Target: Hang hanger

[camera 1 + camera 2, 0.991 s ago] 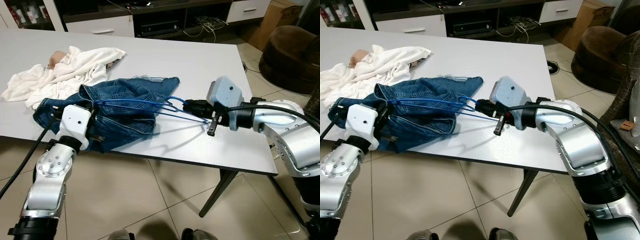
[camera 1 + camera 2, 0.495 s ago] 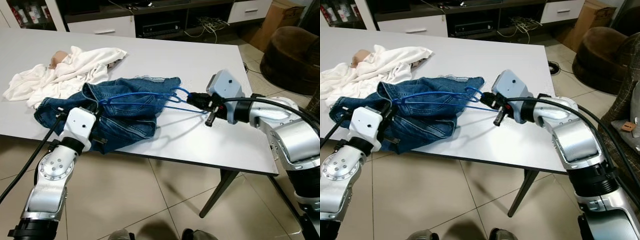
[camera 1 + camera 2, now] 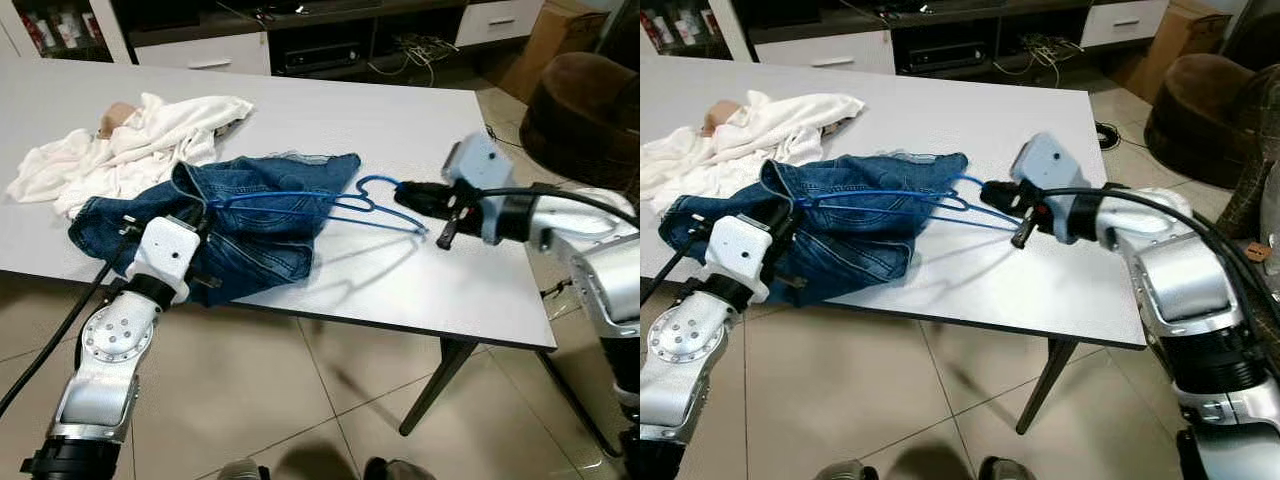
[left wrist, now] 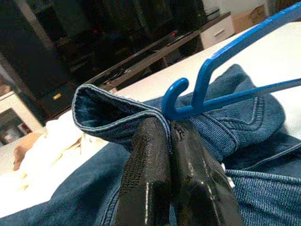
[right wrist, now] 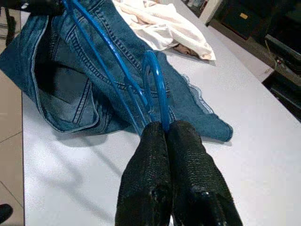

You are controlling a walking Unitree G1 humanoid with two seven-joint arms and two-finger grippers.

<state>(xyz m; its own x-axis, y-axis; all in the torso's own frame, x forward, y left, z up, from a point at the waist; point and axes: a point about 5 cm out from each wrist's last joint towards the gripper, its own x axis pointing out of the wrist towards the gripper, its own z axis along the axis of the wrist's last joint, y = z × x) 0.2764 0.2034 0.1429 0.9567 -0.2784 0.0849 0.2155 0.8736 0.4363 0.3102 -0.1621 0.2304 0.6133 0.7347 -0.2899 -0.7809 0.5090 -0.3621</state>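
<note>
Blue hanger (image 3: 300,203) clenched in right end effector (image 3: 402,192), over jeans (image 3: 240,225).

no legible text, labels or numbers, distant shelf items perhaps too blurred

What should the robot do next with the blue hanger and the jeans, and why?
Probably ease the blue hanger further into the jeans. The right gripper is shut on the hanger's hook end, and the left gripper pinches the waistband with the hanger's far tip beside it, so the hanger looks only partly seated.
</note>
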